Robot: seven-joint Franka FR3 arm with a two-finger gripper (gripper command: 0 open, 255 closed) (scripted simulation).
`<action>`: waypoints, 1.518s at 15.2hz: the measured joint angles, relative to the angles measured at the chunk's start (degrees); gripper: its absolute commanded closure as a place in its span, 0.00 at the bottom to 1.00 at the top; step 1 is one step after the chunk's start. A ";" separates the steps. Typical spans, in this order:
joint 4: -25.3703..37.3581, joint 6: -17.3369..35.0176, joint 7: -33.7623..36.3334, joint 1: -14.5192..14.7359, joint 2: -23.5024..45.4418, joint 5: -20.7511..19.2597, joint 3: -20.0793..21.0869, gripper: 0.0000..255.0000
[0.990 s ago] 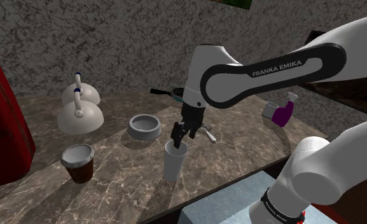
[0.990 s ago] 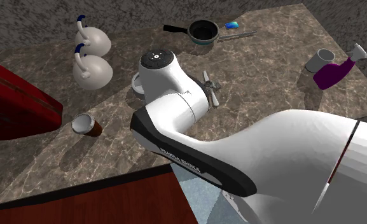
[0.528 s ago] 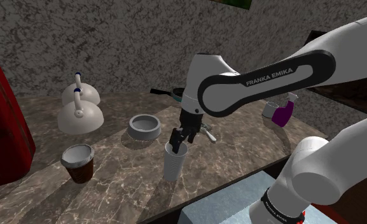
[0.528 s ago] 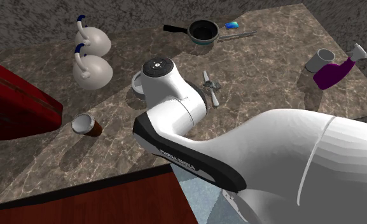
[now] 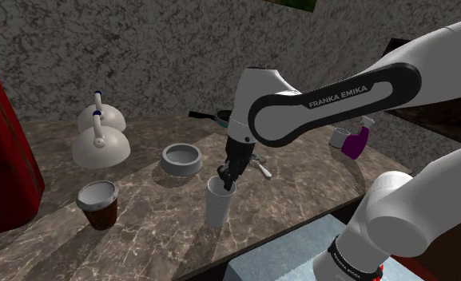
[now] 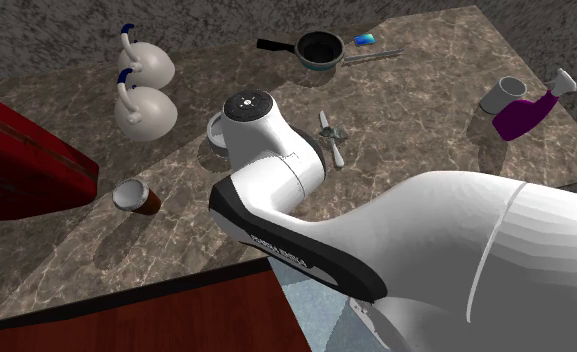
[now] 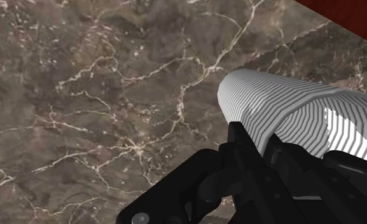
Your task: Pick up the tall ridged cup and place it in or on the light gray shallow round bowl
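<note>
Worktop of brown, white-veined marble (image 5: 141,239) lies beneath the all-black two-finger pincer (image 5: 227,176) and carries every item listed. A white Franka arm with dark joints (image 5: 332,96) comes in from the shoulder view's upper right and points the pincer straight down.

A red cabinet front (image 5: 1,168) stands well apart from the pincer, at the shoulder view's far left. Two white domed kettles with blue-tipped handles (image 5: 101,146) sit touching or nearly so, well to the shoulder view's left of the pincer.

The light grey shallow round bowl (image 5: 180,160) rests near the pincer, just to its left and slightly beyond it in the shoulder view.

The tall white ridged cup (image 5: 217,207) stands upright on the worktop directly under the pincer. The pincer is closed on the cup's rim. In the wrist view the ridged wall sits clasped between the black fingers.

A brown cup with a pale rim (image 5: 99,204) stands well to the shoulder view's left of the pincer. A purple spray bottle (image 5: 355,144) and a small grey mug (image 5: 339,137) stand together, well to its right. A dark frying pan (image 6: 318,48) lies far beyond the pincer, by the wall.
</note>
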 measured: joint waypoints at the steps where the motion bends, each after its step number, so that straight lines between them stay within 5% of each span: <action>1: 0.00 0.00 0.00 0.00 0.00 0.00 0.00 1.00; 7: 0.13 -0.45 -0.05 -0.01 -0.32 -0.03 -0.12 1.00; 23: 8.41 -13.91 0.83 -0.31 -5.56 -1.28 -2.10 1.00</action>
